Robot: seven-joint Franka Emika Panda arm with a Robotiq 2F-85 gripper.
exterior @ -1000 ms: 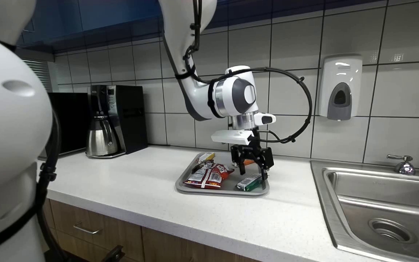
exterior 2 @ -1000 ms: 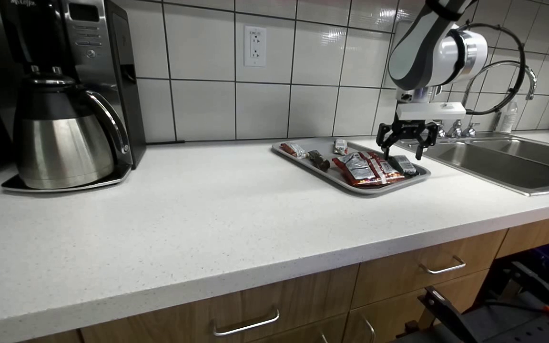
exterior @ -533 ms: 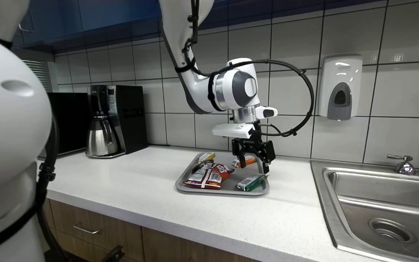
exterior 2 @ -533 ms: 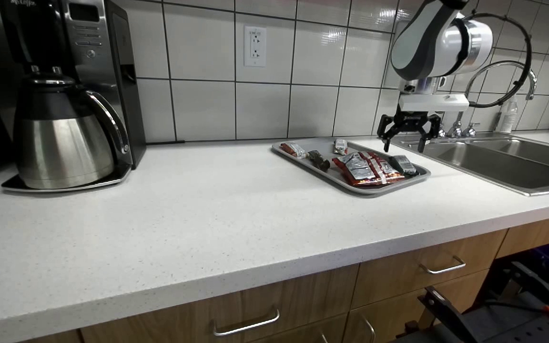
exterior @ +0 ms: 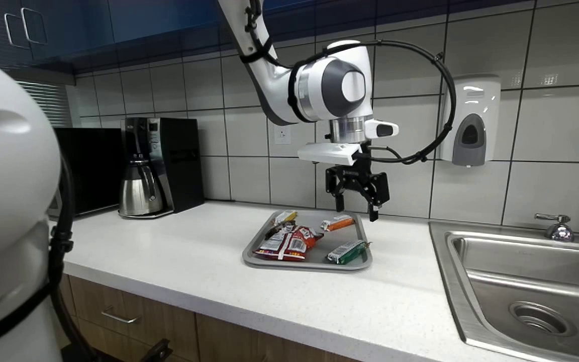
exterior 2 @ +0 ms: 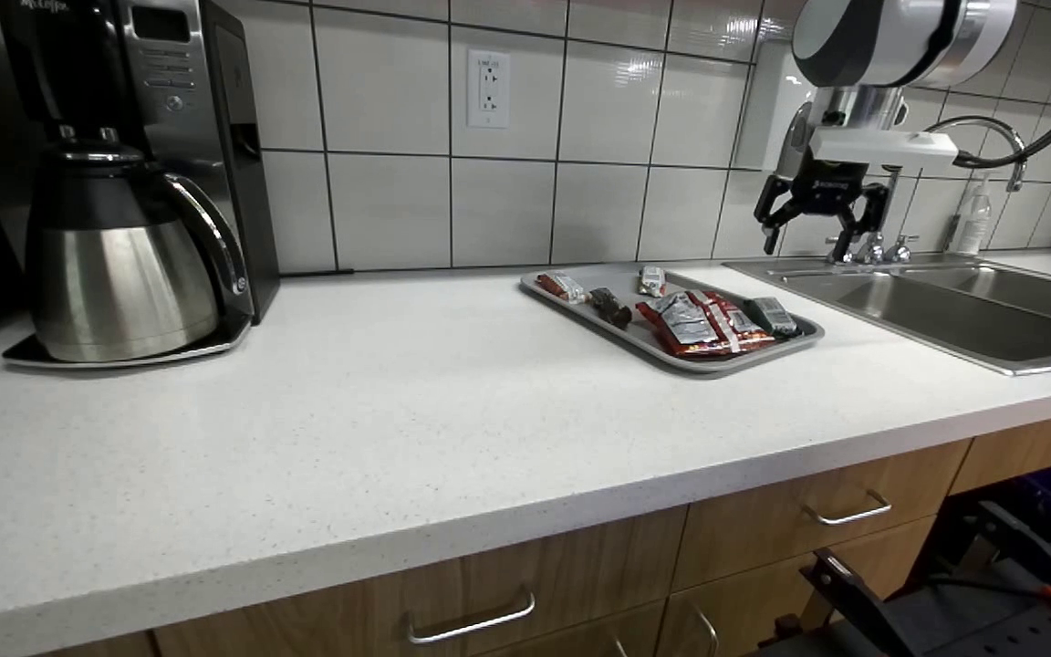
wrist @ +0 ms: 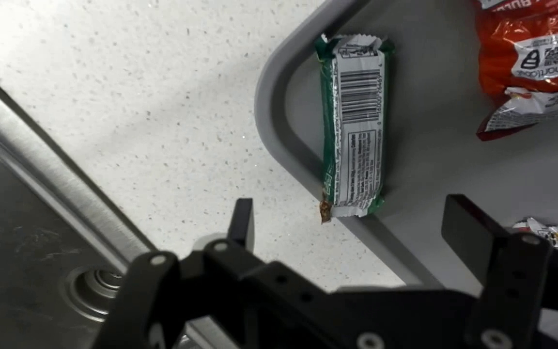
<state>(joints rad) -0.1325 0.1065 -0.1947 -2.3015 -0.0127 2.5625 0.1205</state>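
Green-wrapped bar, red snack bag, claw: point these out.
Green-wrapped bar (wrist: 358,127): wrist view, on its pale printed panel, mid-length by the barcode.
Red snack bag (exterior: 288,244): an exterior view, middle of its upward face.
Claw (exterior: 356,213): an exterior view, gap between its parted fingertips.

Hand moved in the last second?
Yes: in both exterior views, the hand has risen and shifted right in frame, relative to the gray serving tray.

Red bag (wrist: 533,63) and tray (wrist: 434,160) — cut off in the wrist view, small wrapper (wrist: 547,231) — unreadable, partly hidden by the gripper (wrist: 351,215)
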